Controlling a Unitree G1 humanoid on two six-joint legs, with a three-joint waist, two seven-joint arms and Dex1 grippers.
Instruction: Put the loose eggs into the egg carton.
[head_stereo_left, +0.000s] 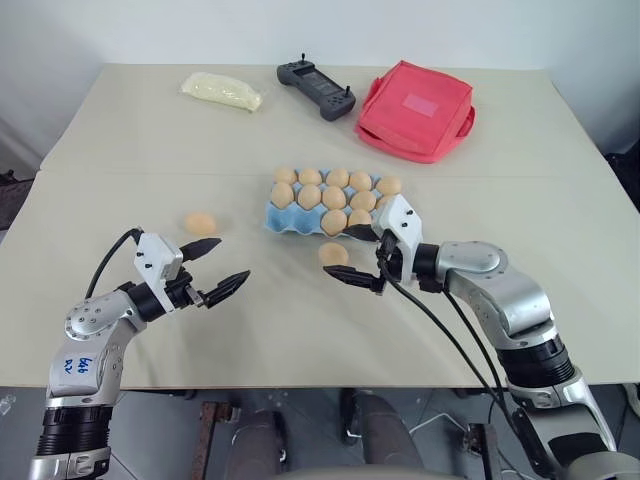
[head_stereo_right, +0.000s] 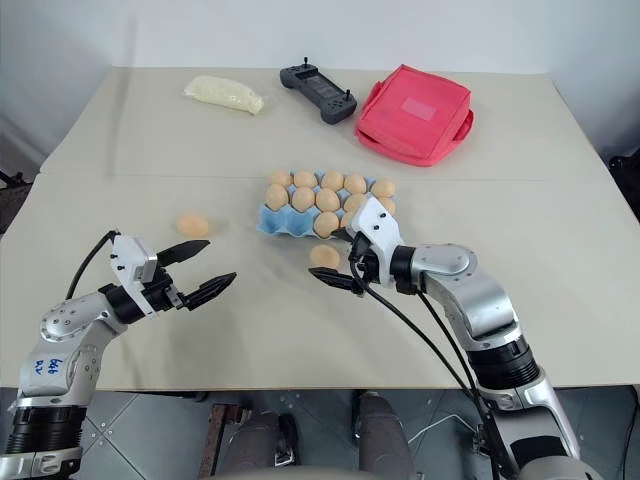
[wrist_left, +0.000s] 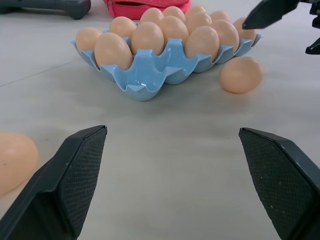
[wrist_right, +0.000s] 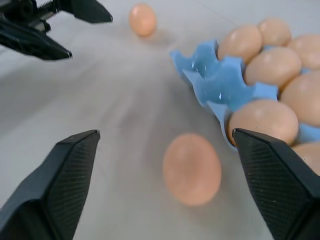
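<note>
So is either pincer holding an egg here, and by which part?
Nothing is held. The left pincer and the right pincer are both open and empty.

The left arm reaches forward from the near left, its forearm angled inward, wrist about level. The left gripper points forward and to the right, its two black fingers spread wide with nothing between them. The right arm comes in from the near right, elbow bent, forearm running leftward across the front. The right gripper points forward and left, tipped slightly downward, its fingers also spread wide and holding nothing. The two grippers face each other across a gap, well apart.
</note>
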